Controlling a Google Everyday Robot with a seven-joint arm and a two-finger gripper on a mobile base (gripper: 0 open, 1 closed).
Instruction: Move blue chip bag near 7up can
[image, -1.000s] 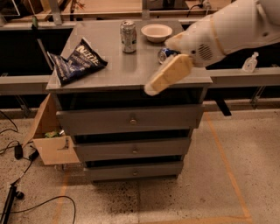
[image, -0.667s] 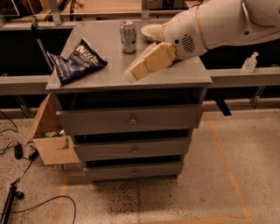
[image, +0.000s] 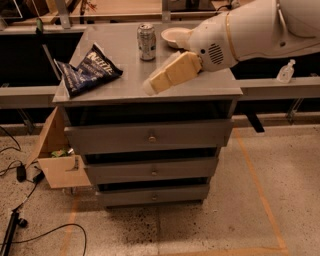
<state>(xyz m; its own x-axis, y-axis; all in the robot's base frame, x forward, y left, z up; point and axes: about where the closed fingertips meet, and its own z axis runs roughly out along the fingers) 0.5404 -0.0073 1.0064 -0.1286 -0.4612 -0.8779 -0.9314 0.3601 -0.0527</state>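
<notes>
The blue chip bag lies crinkled at the left front of the grey cabinet top, white lettering up. The 7up can, silvery grey, stands upright at the back middle of the top, apart from the bag. My gripper is beige and reaches in from the right on a white arm. It hovers over the front middle of the top, pointing left and down, to the right of the bag and in front of the can. It touches neither.
A white bowl sits behind the arm, right of the can. The cabinet has three drawers. An open cardboard box stands at its left foot, with cables on the floor. A small bottle stands on the right shelf.
My gripper has moved left across the cabinet top, from the right front edge to the front middle, closer to the chip bag. The bag and can have not moved.
</notes>
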